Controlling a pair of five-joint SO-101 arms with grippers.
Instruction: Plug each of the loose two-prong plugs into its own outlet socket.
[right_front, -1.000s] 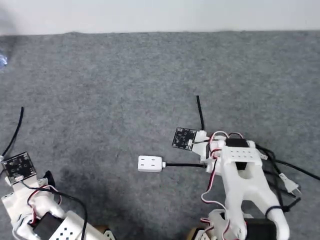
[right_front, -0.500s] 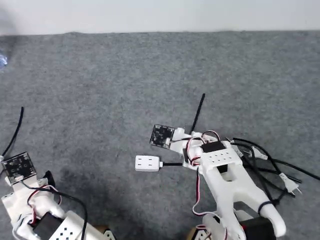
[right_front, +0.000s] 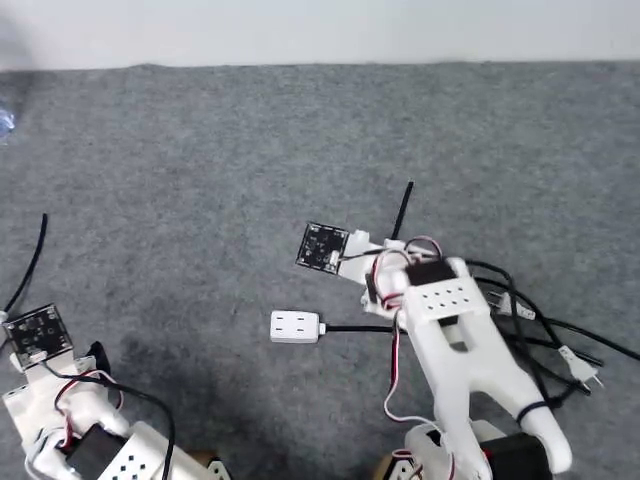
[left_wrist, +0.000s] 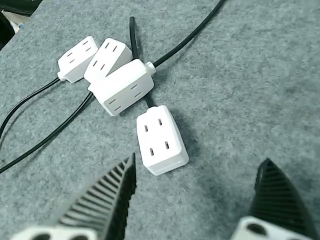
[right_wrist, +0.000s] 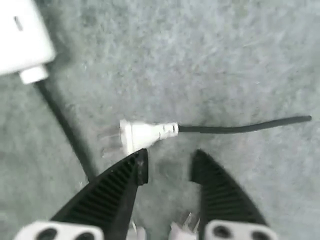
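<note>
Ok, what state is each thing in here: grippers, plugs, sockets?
Left gripper: open, empty.
Four clustered sockets: all slots empty.
White two-prong plug: loose, lying flat on the carpet.
Right gripper: open, empty, close by that plug.
Single socket: on the carpet, nothing plugged in.
Second plug: unplugged, on the carpet.

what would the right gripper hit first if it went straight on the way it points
Probably the plug lying just past the open right gripper, a bit off toward one finger. Depth is unclear, so it could touch the mat beside it instead.
</note>
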